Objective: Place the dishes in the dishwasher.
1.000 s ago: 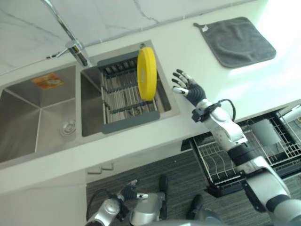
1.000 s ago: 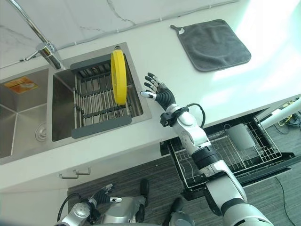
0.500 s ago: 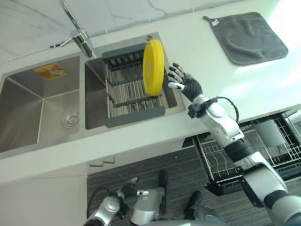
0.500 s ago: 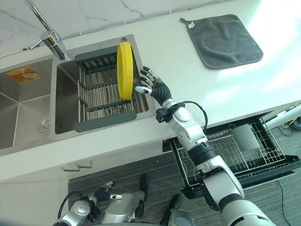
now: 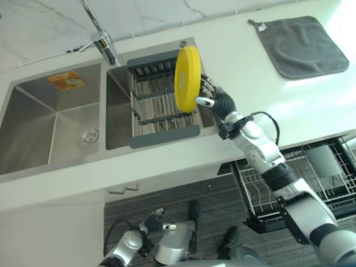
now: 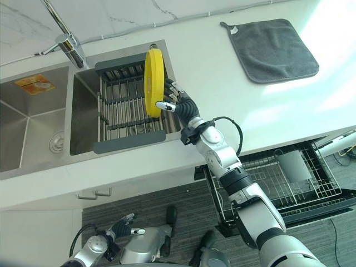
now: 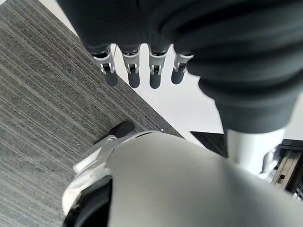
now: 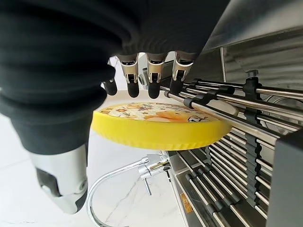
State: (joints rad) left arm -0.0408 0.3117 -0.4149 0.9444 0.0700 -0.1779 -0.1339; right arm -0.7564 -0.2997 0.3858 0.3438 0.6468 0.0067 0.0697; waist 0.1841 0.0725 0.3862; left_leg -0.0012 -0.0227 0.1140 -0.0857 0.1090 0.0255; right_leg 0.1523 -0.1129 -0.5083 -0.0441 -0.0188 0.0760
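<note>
From the head, one yellow plate [image 5: 186,79] stands on edge in the sink rack [image 5: 161,105]; the right hand [image 6: 179,104], fingers spread, reaches just beside it. One dishwasher rack [image 6: 278,178] stands pulled out below. The right wrist view reveals the plate's printed face. The left hand [image 7: 142,71] hangs relaxed above grey floor [image 7: 33,118].

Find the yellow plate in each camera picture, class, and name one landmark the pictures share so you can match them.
Left eye view: yellow plate stands on edge in the sink rack, upper centre.
Right eye view: same plate, left of centre.
Right wrist view: plate centre, just past the right hand.
Left wrist view: floor and the left hand.
Shared landmark: the faucet.
</note>
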